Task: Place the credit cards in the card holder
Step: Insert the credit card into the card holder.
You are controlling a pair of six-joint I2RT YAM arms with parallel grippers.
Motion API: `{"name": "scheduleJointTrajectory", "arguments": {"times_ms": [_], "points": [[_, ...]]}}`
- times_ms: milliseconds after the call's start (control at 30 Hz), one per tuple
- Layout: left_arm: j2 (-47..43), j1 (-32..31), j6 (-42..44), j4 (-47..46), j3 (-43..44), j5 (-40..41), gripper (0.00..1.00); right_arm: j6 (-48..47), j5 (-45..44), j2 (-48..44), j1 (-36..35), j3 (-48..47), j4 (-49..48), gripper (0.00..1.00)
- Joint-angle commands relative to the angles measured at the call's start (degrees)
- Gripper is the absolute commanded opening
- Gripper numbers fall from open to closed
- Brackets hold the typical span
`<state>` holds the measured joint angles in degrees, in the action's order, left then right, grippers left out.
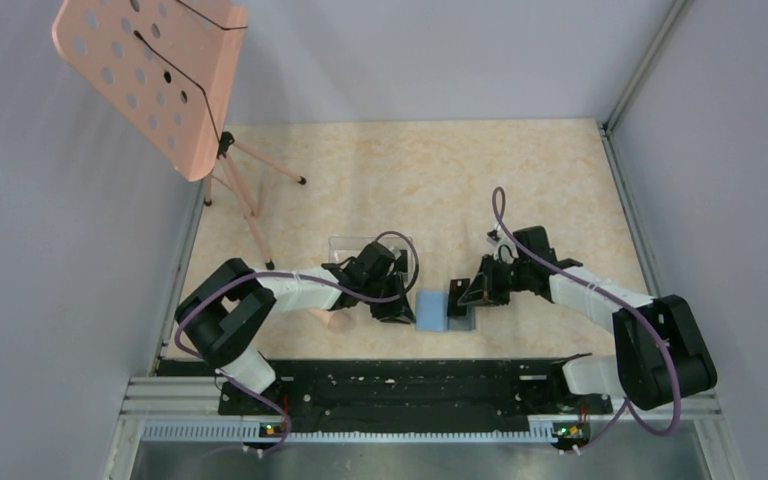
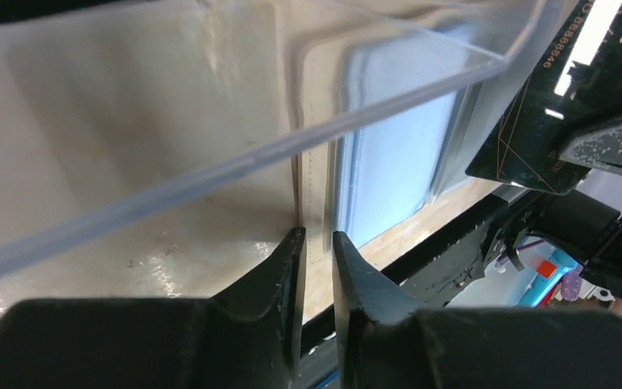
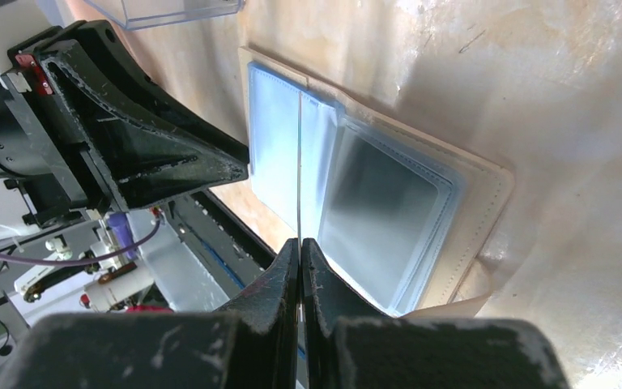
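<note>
Your right gripper (image 3: 300, 247) pinches one credit card (image 2: 526, 130) over one open card holder (image 3: 381, 194); left gripper's (image 2: 317, 240) barely parted fingers straddle its tan edge, grip unclear.

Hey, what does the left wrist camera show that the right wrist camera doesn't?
Only the left wrist view shows the black printed face of the credit card, and the left gripper with the tan stitched edge of the card holder between its fingers.

Only the right wrist view shows the card holder spread open with its clear sleeves and tan border. There the card is seen edge-on, pinched in the shut right gripper.

Both views show the card holder's blue inside, the clear box and the marbled table.
</note>
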<state>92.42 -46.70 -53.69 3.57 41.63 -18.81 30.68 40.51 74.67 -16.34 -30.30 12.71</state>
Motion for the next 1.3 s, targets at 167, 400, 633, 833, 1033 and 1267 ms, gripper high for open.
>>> {"name": "scheduleJointTrajectory", "arguments": {"times_ms": [167,400,633,833,1033,1267], "points": [[-0.4,-1.4,-1.7,-1.6,0.4,-1.5,0.16,0.2,1.3,0.7,0.6,2.1,-4.1,0.00],[1.3,-1.6,-1.5,-0.7,1.3,-2.1,0.12,1.0,3.8,4.3,0.7,2.9,-7.6,0.00],[2.8,-1.7,-1.1,-0.3,2.5,-2.8,0.11,2.9,7.0,5.4,0.7,4.8,-11.1,0.00],[3.7,-1.8,-1.0,-0.1,2.9,-3.1,0.10,3.0,8.7,7.4,0.6,5.9,-11.3,0.00],[4.1,-1.8,-0.9,0.3,3.3,-3.1,0.10,0.9,10.2,10.6,0.6,4.6,-8.6,0.00],[4.9,-1.9,-0.2,1.1,4.3,-3.1,0.10,-0.8,12.6,16.0,0.6,1.8,-7.9,0.00]]}}
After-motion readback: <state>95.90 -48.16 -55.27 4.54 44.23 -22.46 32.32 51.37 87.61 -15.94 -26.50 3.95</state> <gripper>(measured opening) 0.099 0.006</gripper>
